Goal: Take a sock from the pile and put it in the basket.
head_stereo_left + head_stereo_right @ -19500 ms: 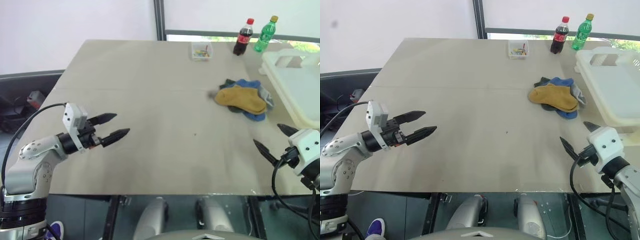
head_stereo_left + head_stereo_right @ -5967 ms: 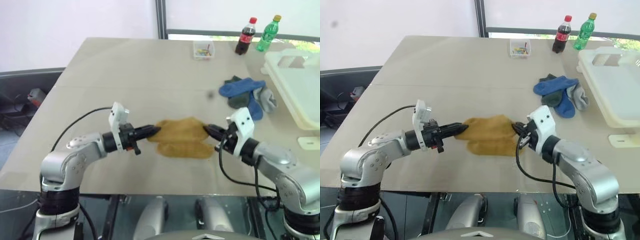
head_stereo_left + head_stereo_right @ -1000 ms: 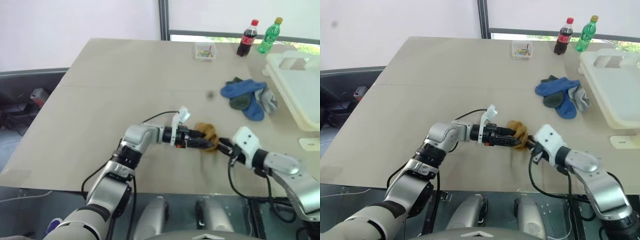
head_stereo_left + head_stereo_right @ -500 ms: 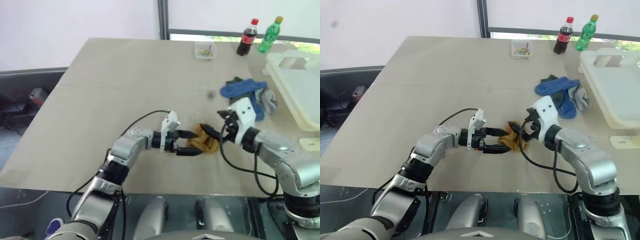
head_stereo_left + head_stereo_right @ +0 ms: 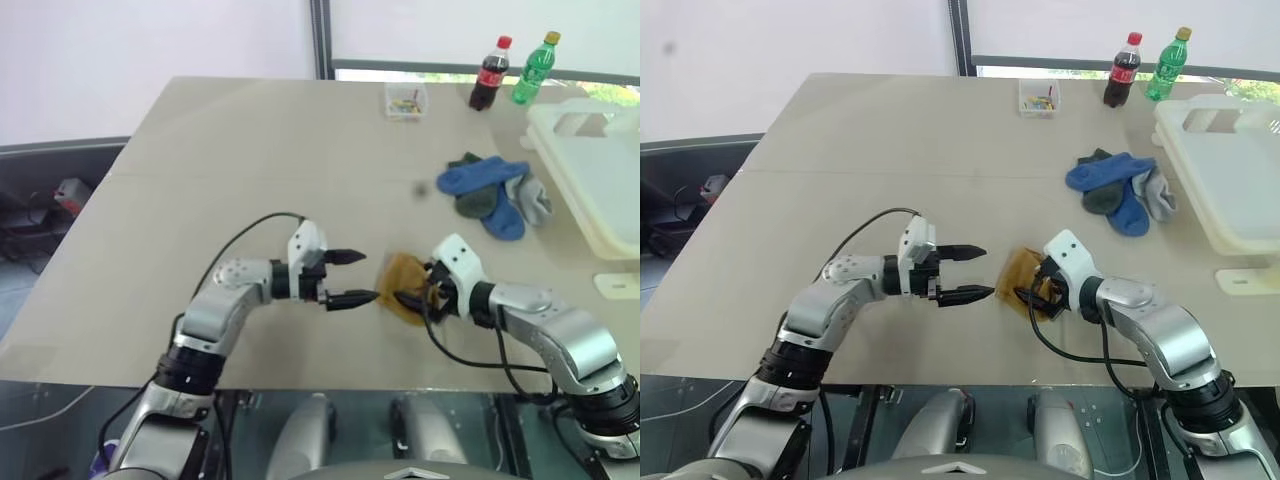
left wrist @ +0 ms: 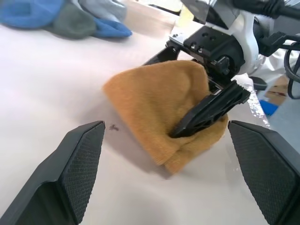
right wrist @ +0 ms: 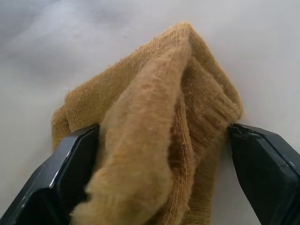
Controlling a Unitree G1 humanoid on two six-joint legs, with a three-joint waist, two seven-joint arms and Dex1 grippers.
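Cola bottle (image 5: 489,73), green bottle (image 5: 530,68), clear box (image 5: 405,101), perhaps pins.

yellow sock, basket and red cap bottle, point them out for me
yellow sock (image 5: 403,276), left eye view, on its folded top
basket (image 5: 1225,232), right eye view, on its near rim
red cap bottle (image 5: 489,82), left eye view, on its dark body

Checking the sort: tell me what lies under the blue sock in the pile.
Under the blue sock in the pile a dark green sock and a grey sock show, resting on the table. Anything beneath them is covered.
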